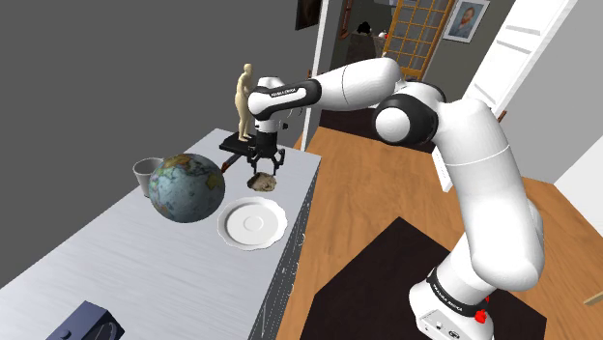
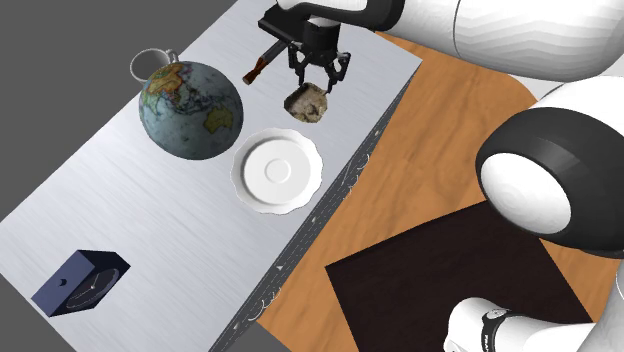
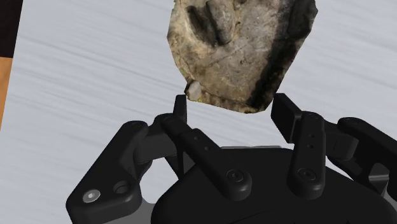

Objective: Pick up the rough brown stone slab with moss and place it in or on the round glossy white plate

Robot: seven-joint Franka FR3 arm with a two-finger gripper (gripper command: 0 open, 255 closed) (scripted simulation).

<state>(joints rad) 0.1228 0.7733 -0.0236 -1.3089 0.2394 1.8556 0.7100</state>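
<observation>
In the shoulder view the white arm [image 1: 358,82] is reaching up and to the left from its stand [image 1: 454,309]. The black tool [image 1: 263,157] is hanging just above the stone slab [image 1: 262,180] — a rough brown lump lying on the grey surface [image 1: 97,261] towards its far end. The round white plate [image 1: 252,223] is sitting near the slab on the camera's side, apart from it. A globe [image 1: 186,187] is standing at the plate's left in this view, with a pale cup [image 1: 145,174] just behind it. A tan figurine [image 1: 245,97] is standing on a dark base behind the tool. A dark blue box [image 1: 87,324] is lying at the near end of the surface. A dark rug [image 1: 377,280] is lying on the wooden floor [image 1: 358,184] beside the stand.

In the second exterior view, looking down from above, the tool [image 2: 318,80] is hovering over the slab [image 2: 308,104] with its fingers spread. The slab is resting on the surface between the tool and the plate [image 2: 277,170], touching neither the plate nor the globe [image 2: 190,110]. The box [image 2: 80,282] is showing a clock face on one side.

In the wrist view the two fingers [image 3: 308,143] are standing wide apart and clasping nothing. The slab [image 3: 242,44] is lying beyond them on the brushed grey surface — its near edge is reaching about level with the fingertips. One tip is coming very close to that edge, and I cannot tell whether it is touching. Dark patches are running along one side of the stone.
</observation>
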